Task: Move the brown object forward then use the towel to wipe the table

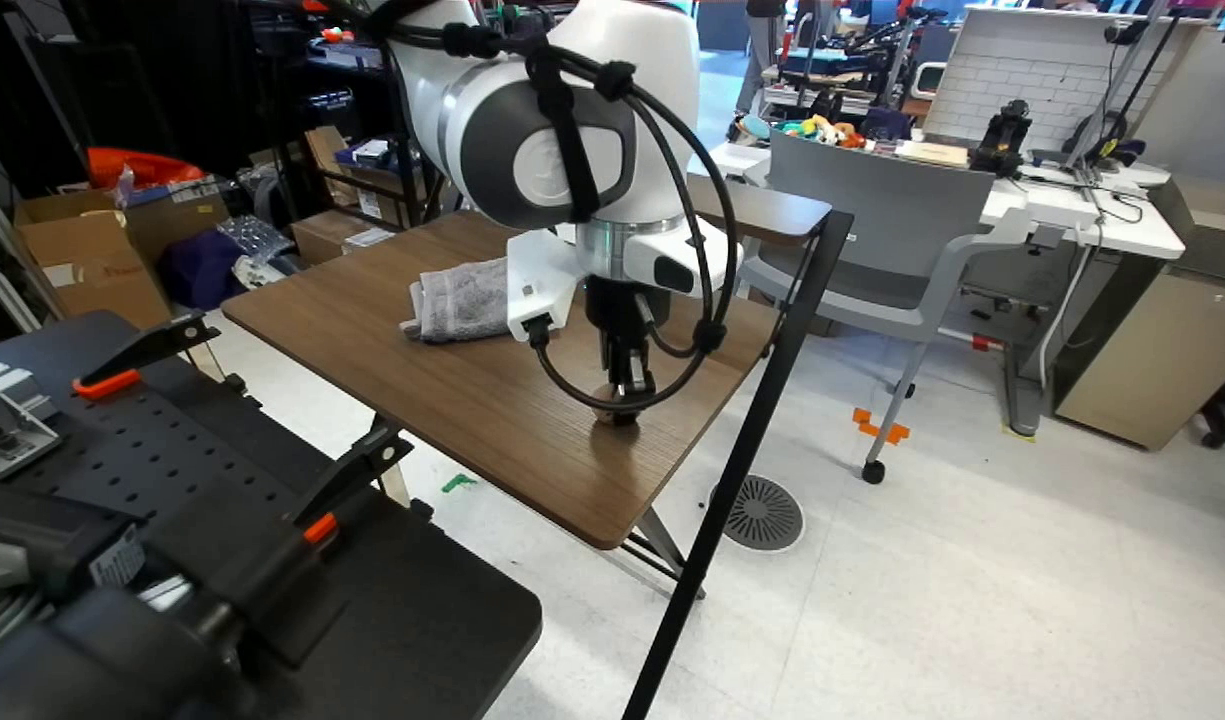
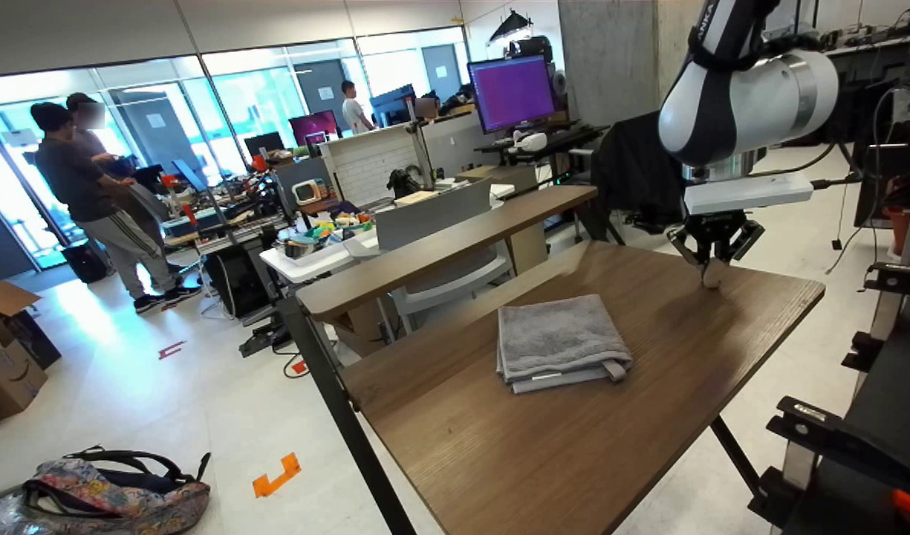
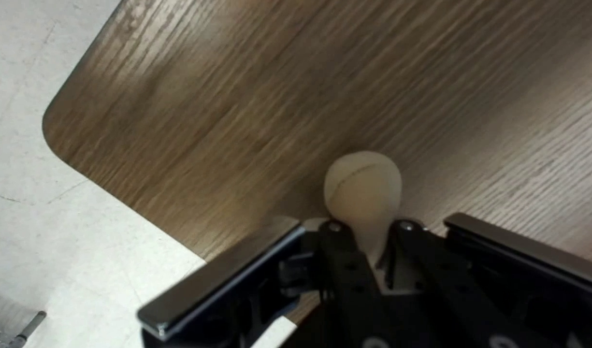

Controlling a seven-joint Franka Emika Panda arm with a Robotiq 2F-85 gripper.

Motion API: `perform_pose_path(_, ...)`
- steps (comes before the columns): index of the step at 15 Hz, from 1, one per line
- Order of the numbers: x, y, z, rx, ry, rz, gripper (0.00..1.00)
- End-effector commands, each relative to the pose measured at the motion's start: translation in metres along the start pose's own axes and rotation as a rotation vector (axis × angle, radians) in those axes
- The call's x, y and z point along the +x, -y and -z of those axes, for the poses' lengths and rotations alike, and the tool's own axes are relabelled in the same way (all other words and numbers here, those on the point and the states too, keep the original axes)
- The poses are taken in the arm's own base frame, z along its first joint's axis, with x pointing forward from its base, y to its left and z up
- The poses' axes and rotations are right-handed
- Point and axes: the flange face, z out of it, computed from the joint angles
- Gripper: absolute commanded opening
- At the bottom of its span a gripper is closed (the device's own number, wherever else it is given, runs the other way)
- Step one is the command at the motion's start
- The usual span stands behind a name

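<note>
Nearest the wrist camera is the gripper [image 3: 370, 228], aimed down at the bench [image 3: 218, 121], its two black fingers [image 3: 341, 256] drawn in close from either side. They grasp the brown object [image 3: 363, 181], a small rounded piece, pale tan in this light, broad at its exposed end and narrower where it passes between the fingers. A faint line crosses the broad end. The grasp is located inboard of a rounded corner of the bench. In an exterior view the object's lower end is at the bench top; whether it bears on the surface I cannot tell.

A grey towel [image 2: 562, 338] is observed in both exterior views, folded in layers and lying flat on the bench, well apart from the gripper. The white and black arm [image 2: 744, 111] reaches over the bench, with black cables [image 1: 710, 337] looped about its wrist.

Surroundings: in an exterior view, a black table [image 1: 422, 590] stands near the bench, with clamps [image 1: 352, 480] along its edge showing orange tips. A raised board [image 2: 455, 245] runs along one side of the bench, a grey chair [image 2: 447, 282] just beyond it. A patterned backpack [image 2: 120, 490] lies on the floor.
</note>
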Motion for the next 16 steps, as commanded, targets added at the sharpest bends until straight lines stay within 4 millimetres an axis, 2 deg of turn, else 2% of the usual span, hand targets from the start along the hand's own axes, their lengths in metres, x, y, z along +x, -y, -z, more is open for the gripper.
perform_pose_path(1,0.013,-0.007,-0.006,-0.035,-0.019,-0.081,0.03)
perform_pose_path(6,0.005,-0.024,0.009,-0.135,0.038,-0.091,0.03)
perform_pose_path(9,-0.005,-0.022,0.015,-0.148,0.087,-0.064,0.03)
perform_pose_path(13,-0.01,-0.016,0.023,-0.141,0.073,-0.05,0.03)
perform_pose_path(14,-0.011,-0.016,0.025,-0.146,0.062,-0.042,0.25)
perform_pose_path(15,-0.013,-0.018,0.028,-0.159,0.061,-0.028,0.38)
perform_pose_path(16,-0.015,-0.018,0.029,-0.172,0.063,-0.012,0.45)
